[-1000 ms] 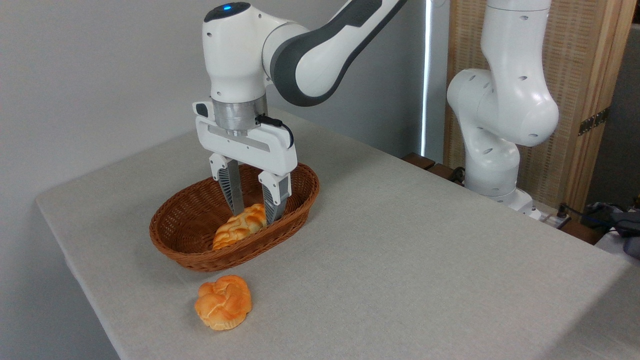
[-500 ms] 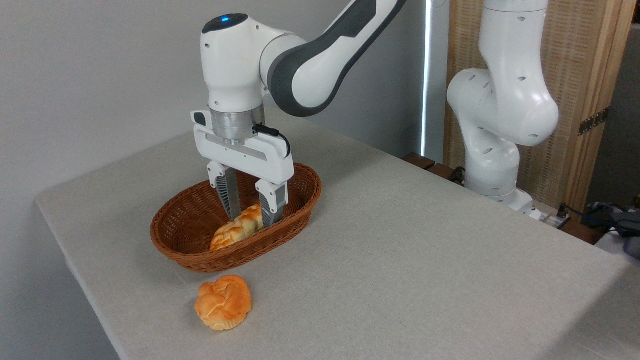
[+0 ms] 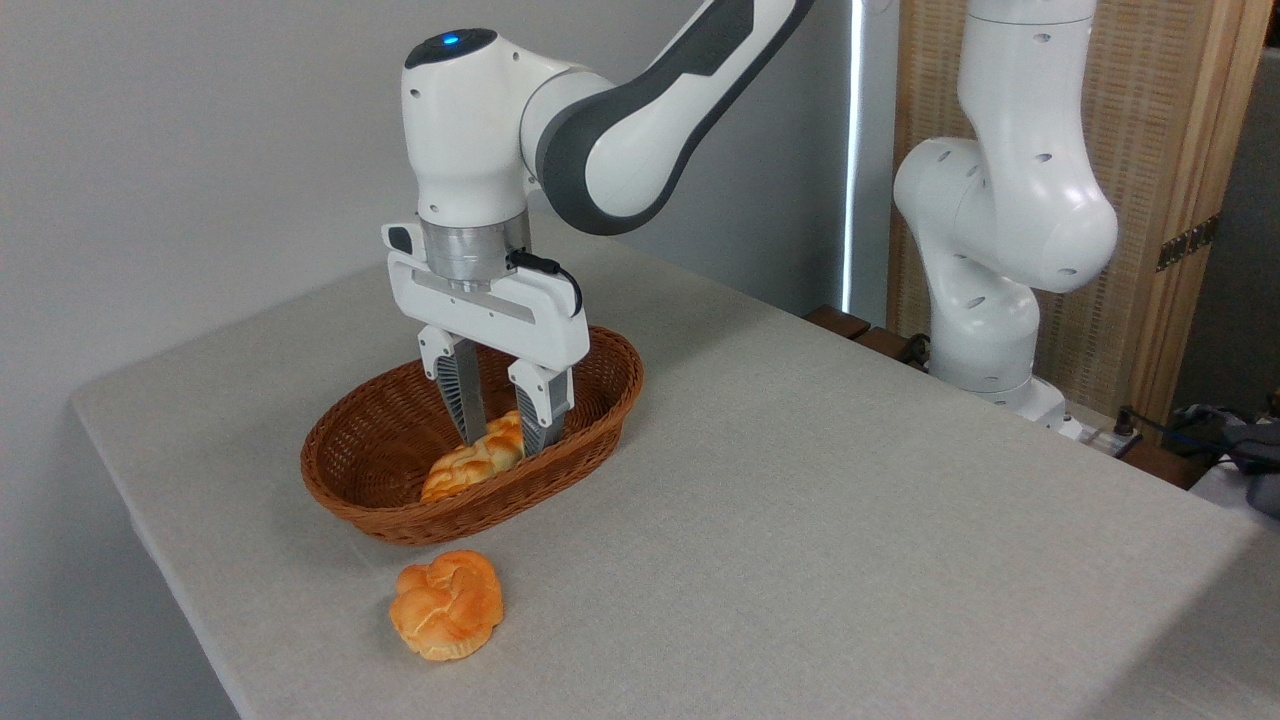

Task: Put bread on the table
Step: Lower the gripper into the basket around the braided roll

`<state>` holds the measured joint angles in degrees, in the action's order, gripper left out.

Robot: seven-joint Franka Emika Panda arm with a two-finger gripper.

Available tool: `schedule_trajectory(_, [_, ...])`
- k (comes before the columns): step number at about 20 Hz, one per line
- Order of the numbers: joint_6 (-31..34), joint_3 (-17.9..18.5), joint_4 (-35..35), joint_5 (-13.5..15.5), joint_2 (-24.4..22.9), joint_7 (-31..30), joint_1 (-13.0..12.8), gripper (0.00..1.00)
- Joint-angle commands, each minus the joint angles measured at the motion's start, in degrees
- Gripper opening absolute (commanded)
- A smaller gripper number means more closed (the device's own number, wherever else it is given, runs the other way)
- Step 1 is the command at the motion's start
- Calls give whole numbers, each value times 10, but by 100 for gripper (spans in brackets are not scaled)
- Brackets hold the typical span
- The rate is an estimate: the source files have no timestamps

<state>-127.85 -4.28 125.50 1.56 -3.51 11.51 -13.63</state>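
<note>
While lowered into the brown oval wicker basket [image 3: 380,440], the white claw [image 3: 497,432] straddles the golden braided loaf [image 3: 470,468] at its upper end. Loaf lies inside basket, on the grey-beige cloth tabletop [image 3: 800,480]. Round orange knotted bun [image 3: 447,604] sits just in front.

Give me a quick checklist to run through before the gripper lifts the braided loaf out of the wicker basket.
1. Gripper straddles the golden braided loaf: ok.
2. Fingers firmly closed on the loaf: cannot tell; they sit close on either side of it.
3. Loaf inside the brown oval wicker basket, not yet lifted: ok.
4. Fingers clear of the basket rim: ok.
5. Free space on the grey-beige cloth table to the right: ok.
6. Small round orange knotted bun lies in front of the basket, outside the lift path: ok.
</note>
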Motion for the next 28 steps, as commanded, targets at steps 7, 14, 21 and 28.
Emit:
schedule_trajectory(7, [-16,3,4,-13,4,1,4,50])
schedule_trajectory(14, [-15,4,4,-13,3,16,5,42])
schedule_trajectory(21, [-10,8,2,-13,-3,23,6,37])
schedule_trajectory(28, [11,11,0,-13,-13,55,6,32])
